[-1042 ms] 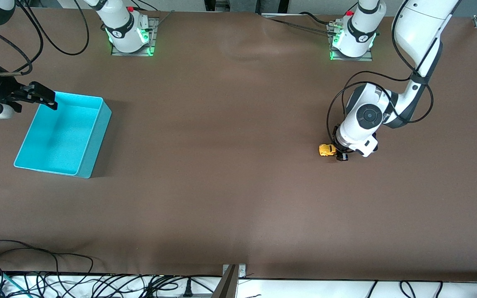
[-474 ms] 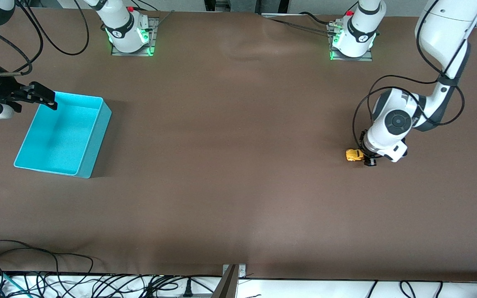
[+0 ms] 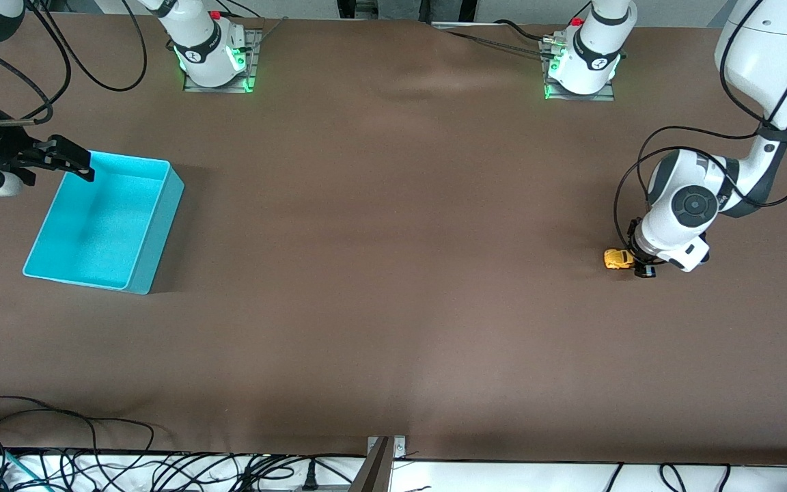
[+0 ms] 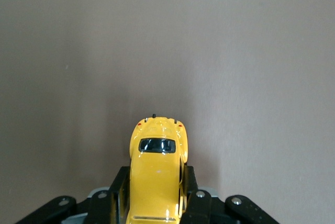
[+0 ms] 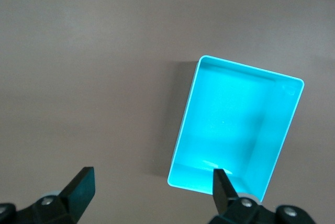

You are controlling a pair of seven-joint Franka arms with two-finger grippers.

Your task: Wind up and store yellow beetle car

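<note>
Yellow beetle car [image 3: 617, 259] (rounded, dark windows) upright on the table, toward the left arm's end.

Even, bright overhead light fills all 3 views. The brown table [image 3: 380, 273] shows pale sheen patches near its middle. The turquoise bin [image 3: 103, 222] casts a soft shadow toward the table's centre. The yellow beetle car [image 4: 157, 174] carries small glints on its roof, with faint shadow bands beside it.
</note>
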